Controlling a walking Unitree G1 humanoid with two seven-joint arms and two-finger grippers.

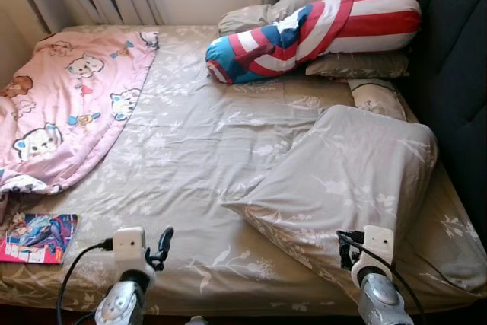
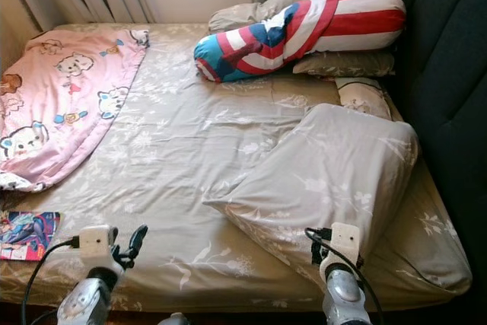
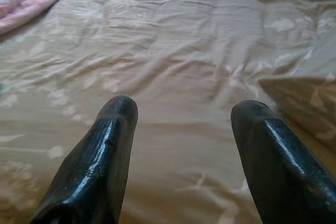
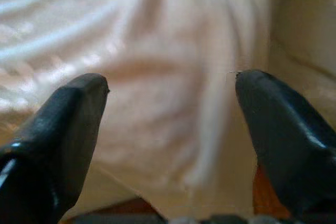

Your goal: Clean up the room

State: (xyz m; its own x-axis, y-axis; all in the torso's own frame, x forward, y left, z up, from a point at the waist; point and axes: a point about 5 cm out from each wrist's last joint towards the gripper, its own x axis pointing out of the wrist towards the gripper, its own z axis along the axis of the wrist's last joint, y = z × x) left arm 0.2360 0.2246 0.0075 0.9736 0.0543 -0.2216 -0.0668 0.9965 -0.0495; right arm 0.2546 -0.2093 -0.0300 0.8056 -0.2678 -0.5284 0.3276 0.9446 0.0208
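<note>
Beige flowered pillow (image 1: 350,180) lying on the bed (image 1: 190,150) near the right front corner, long axis running from front edge toward headboard (image 1: 456,74). Left tool (image 3: 181,114) spread wide above bare sheet; right tool (image 4: 170,85) spread wide at the pillow's near edge.

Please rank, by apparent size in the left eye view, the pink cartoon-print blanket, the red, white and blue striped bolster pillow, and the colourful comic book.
1. Pink cartoon-print blanket, though part runs out of frame.
2. Red, white and blue striped bolster pillow; farther away, so probably understated.
3. Colourful comic book, clearly smallest despite being nearest.
</note>
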